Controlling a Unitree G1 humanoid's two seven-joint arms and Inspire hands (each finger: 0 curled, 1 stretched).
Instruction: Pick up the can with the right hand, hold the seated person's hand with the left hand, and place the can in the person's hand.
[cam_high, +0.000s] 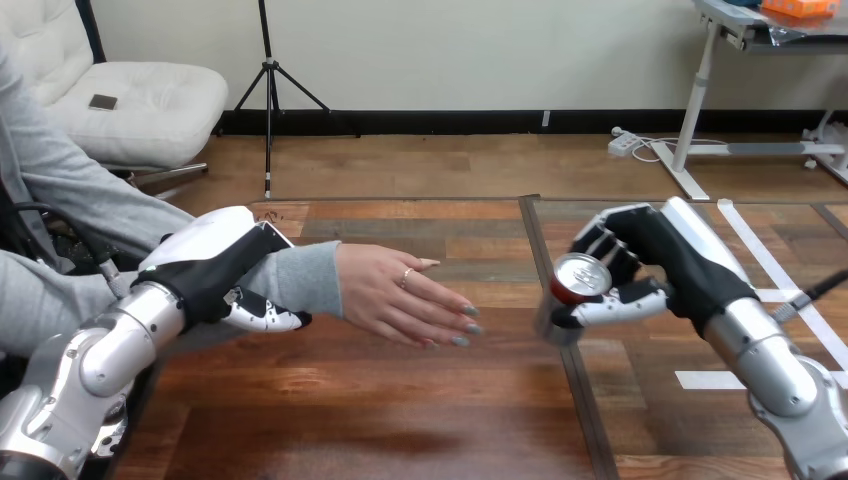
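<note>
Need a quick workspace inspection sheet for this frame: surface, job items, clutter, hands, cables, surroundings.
Surface: wooden table with a dark seam running down it; white tape strips at the view's right.
Job's things: can tilted and held off the table; person's hand stretched out over the table, fingertips toward the can, with a gap between them.
Clutter: nothing seen.
Hands: left hand curled round the person's wrist over the sleeve; right hand curled round the can.
Cables: nothing seen on the table.
Surroundings: person's arm comes in from the view's left.
</note>
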